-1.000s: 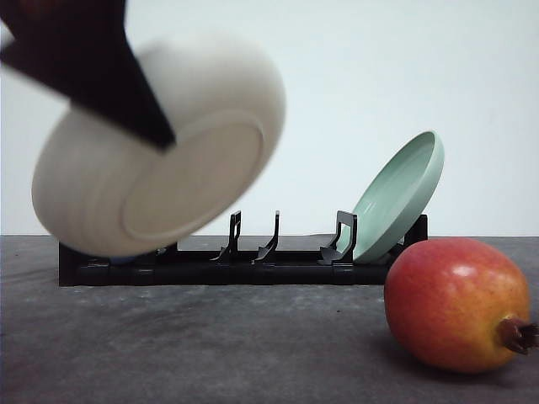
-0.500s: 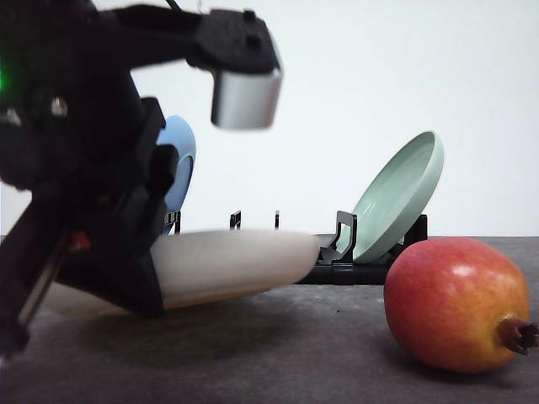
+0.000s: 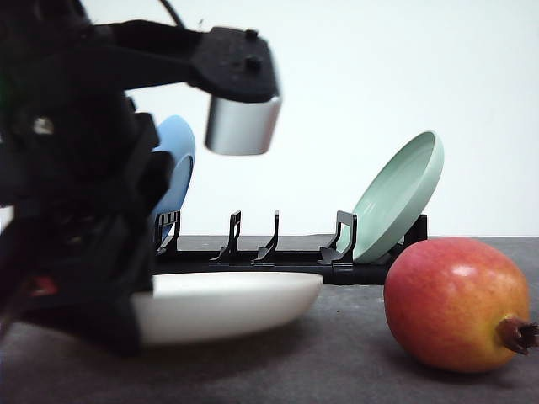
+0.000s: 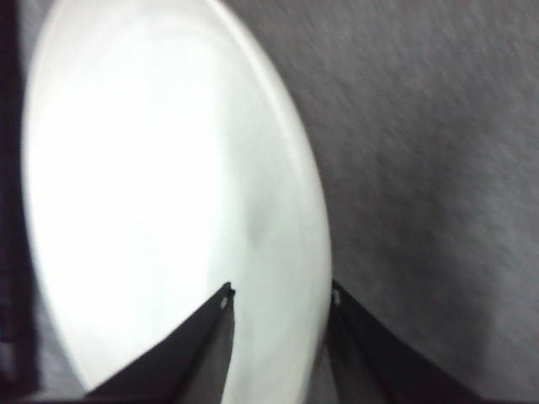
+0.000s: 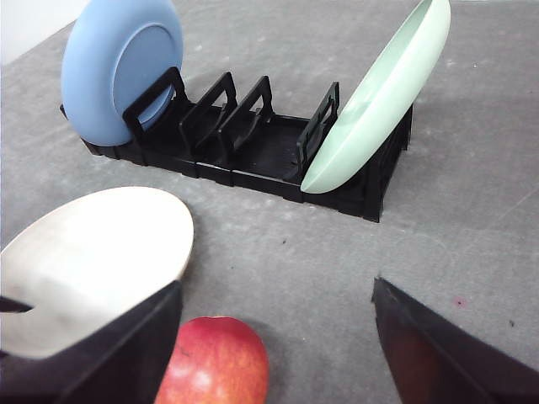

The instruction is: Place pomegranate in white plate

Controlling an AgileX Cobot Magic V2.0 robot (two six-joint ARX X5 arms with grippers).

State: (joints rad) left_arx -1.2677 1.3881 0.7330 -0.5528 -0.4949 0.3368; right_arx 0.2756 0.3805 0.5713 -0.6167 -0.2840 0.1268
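Observation:
The white plate (image 3: 232, 303) lies almost flat on the dark table, in front of the rack. My left gripper (image 4: 282, 296) is open at its rim, one finger over the plate (image 4: 160, 185) and one under it. The red pomegranate (image 3: 457, 303) rests on the table to the right of the plate, its crown nub pointing right. In the right wrist view my right gripper (image 5: 276, 290) hangs open above the table, with the pomegranate (image 5: 215, 364) low between its fingers and apart from them. The white plate (image 5: 93, 252) lies just beside the fruit.
A black dish rack (image 3: 286, 251) stands behind the plate, with a blue plate (image 3: 173, 164) upright at its left end and a pale green plate (image 3: 400, 195) leaning at its right end. My left arm (image 3: 76, 210) bulks over the table's left side.
My left arm has brought the white plate down from a raised, tilted hold to nearly flat on the table. The pomegranate has not moved.

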